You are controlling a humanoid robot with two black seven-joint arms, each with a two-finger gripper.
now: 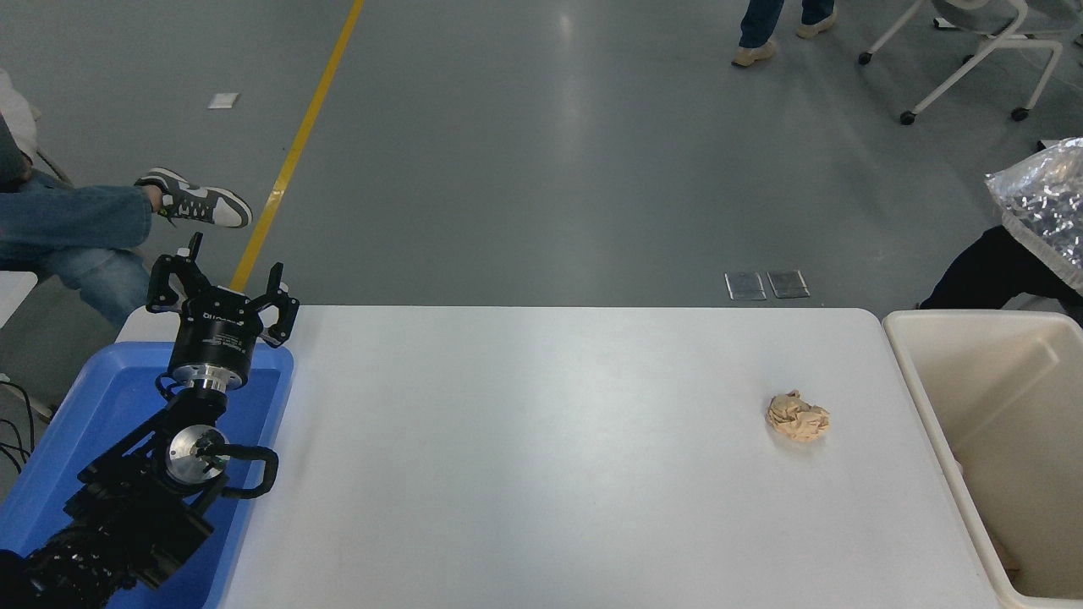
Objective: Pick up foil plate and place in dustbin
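The foil plate (pixel 1042 199), shiny crinkled silver, hangs in the air at the right edge of the picture, above and behind the dustbin; most of it is cut off by the frame. The beige dustbin (pixel 915 372) stands against the table's right end, and its inside looks nearly bare. My right gripper is out of view past the right edge, so what holds the plate does not show. My left gripper (pixel 222 289) is open and empty, parked over the blue tub at the lower left.
A crumpled tan paper ball (pixel 797 416) lies on the white table (pixel 541 457) near the dustbin. A blue tub (pixel 93 406) sits at the left end. A seated person's legs (pixel 101 228) are at far left; a dark trouser leg (pixel 994 271) is behind the dustbin.
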